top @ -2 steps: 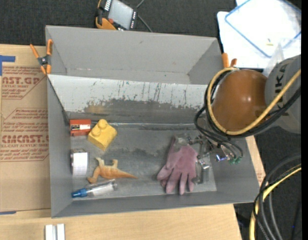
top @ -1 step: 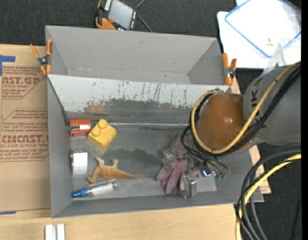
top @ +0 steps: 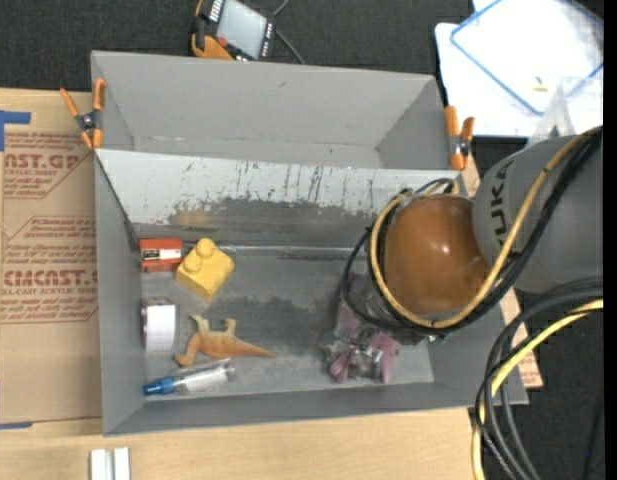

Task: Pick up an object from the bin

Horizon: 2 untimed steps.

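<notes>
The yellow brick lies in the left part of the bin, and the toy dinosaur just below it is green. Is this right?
Not quite: the camera view shows the toy dinosaur is orange, not green. The yellow brick does lie in the left part of the bin, just above it.

1 camera looks down into the bin [top: 258, 103], slightly obliquely.

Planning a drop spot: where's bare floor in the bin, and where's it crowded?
Bare: the middle floor of the bin, between the yellow block and toy dinosaur on the left and the gripper on the right. Crowded: the left side, where a red box, tape roll and syringe also lie.
</notes>
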Motion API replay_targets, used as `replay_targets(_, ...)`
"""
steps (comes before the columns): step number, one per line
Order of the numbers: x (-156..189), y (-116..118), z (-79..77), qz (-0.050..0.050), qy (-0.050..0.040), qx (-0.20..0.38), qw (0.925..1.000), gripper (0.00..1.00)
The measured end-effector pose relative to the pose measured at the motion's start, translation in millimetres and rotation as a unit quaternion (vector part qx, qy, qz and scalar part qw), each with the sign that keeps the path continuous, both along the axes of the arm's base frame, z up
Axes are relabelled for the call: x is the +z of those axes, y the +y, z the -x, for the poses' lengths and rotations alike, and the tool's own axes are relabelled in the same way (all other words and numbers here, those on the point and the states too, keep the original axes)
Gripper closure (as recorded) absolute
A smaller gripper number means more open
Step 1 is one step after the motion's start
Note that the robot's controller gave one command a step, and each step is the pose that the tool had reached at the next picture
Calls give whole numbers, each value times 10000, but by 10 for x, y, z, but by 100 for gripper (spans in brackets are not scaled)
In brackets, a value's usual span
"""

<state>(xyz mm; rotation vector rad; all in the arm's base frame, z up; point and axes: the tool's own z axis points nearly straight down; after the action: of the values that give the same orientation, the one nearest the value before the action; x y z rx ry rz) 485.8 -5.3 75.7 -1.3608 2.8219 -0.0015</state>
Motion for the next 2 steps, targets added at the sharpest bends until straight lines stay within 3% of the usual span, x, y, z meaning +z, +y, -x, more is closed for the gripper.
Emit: replay_targets(2, 44, -47, 30, -7, 6, -18, 10000, 100)
